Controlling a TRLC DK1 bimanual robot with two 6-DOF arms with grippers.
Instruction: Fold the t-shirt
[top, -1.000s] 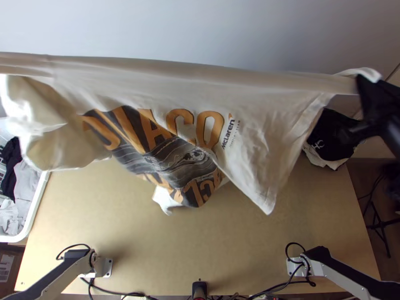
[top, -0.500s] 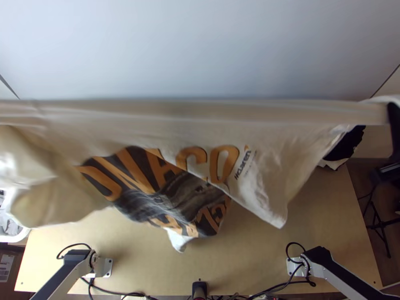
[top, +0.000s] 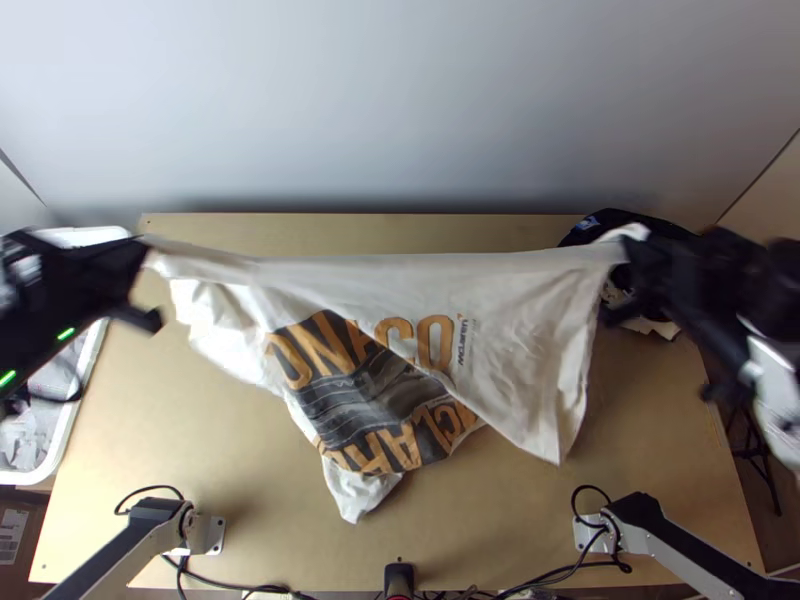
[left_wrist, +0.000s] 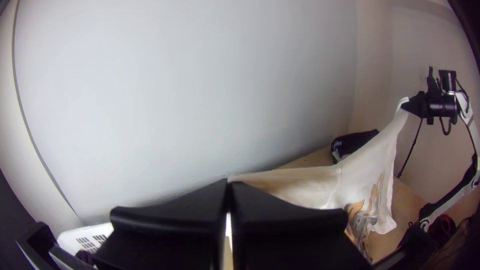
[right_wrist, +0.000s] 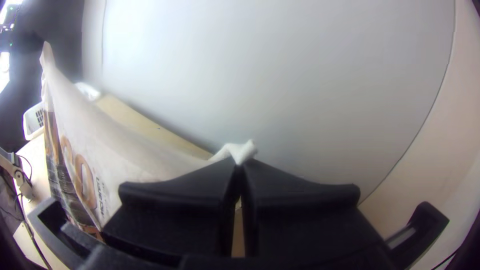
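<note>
The cream t-shirt (top: 520, 340) hangs stretched between both grippers above the table, its upper edge taut and its printed part drooping in slanted folds. At the left, my left gripper (top: 150, 262) is shut on one upper corner of the cloth; my right gripper (top: 632, 250) is shut on the other. In the left wrist view the left gripper (left_wrist: 228, 184) has its fingertips together on the shirt (left_wrist: 315, 182). The right wrist view has the right gripper (right_wrist: 241, 164) pinching a white bit of the shirt (right_wrist: 125, 150).
A white basket (top: 50, 460) with clothes stands at the table's left. Dark and white cloths (top: 655, 322) lie bunched at the back right. The wooden table (top: 230, 440) shows bare around the hanging shirt, with a pale wall (top: 400, 110) behind.
Both grippers have come lower, and the left one has entered the top view. The shirt shows smaller and farther down, still stretched between them, its lower tip nearer the table's front.
</note>
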